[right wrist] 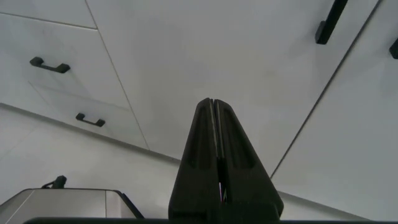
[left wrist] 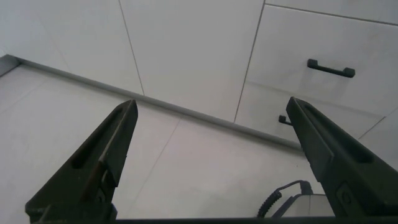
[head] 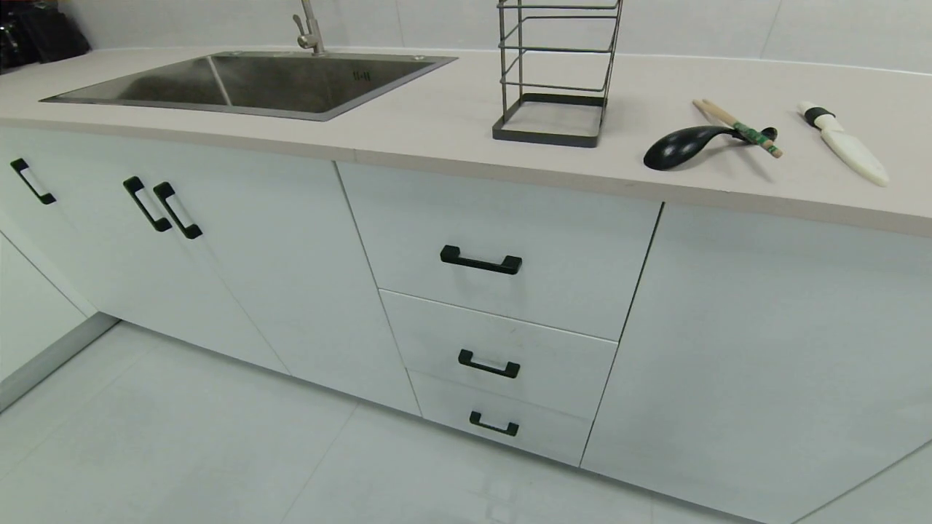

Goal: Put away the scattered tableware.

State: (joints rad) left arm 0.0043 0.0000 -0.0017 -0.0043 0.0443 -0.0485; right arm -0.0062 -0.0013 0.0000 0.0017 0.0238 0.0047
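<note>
Spoon (head: 681, 148), chopsticks (head: 737, 128) and knife (head: 844, 143) lie toward the surface's (head: 437, 138) right end, likely nearer your closed right hand (right wrist: 212, 107) than your spread left hand (left wrist: 211, 104).

On the counter (head: 437, 124), chopsticks (head: 735, 127) rest across the spoon (head: 684, 145) (rack (head: 546, 137) left, knife (head: 844, 145) right).

Left hand (left wrist: 211, 104): two dark tapered fingers (left wrist: 109, 152) spread wide, tips well apart, empty. Right hand (right wrist: 212, 106): both fingers pressed flat together along their whole length, only a thin seam showing between them, empty. Both hands hang low and are angled forward and down.
</note>
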